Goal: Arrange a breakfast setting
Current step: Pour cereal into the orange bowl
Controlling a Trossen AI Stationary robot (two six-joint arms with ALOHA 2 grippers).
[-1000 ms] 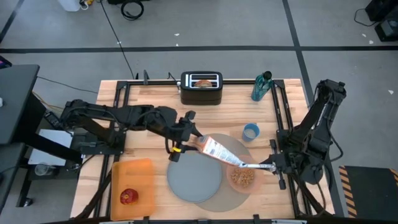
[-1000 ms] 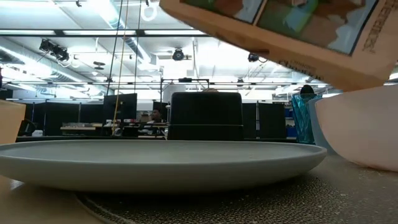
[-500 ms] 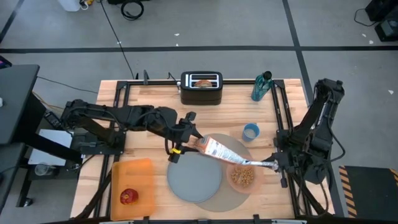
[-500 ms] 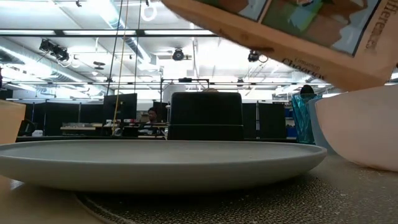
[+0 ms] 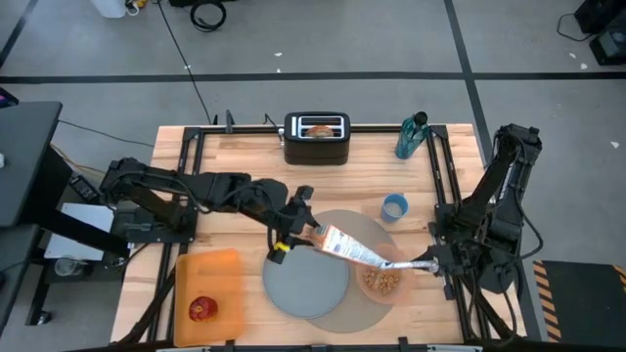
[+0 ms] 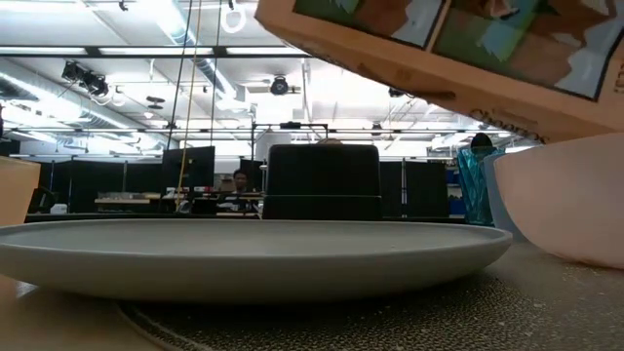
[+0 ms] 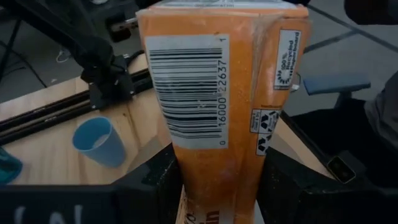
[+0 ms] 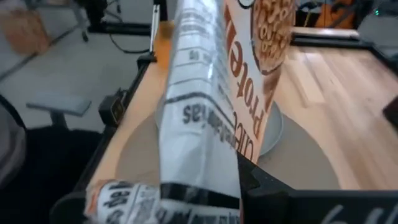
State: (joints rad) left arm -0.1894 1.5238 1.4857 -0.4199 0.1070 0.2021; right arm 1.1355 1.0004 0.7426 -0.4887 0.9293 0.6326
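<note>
Cereal box (image 5: 347,246) shifted rightward, lower over bowl (image 5: 380,282)

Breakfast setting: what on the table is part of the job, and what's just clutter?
In use: grey mat, blue-grey plate, pink bowl with cereal, cereal box held by both grippers, bagel, apple.
Lying about: toaster, orange board, blue cup, teal bottle.

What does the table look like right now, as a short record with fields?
left tool: grips the cereal box, tilted over the bowl
right tool: shut on the box's inner bag
bowl: holds cereal, sits on the mat
plate: bare, on the mat
apple: on the orange board
toaster: at the far edge
</note>
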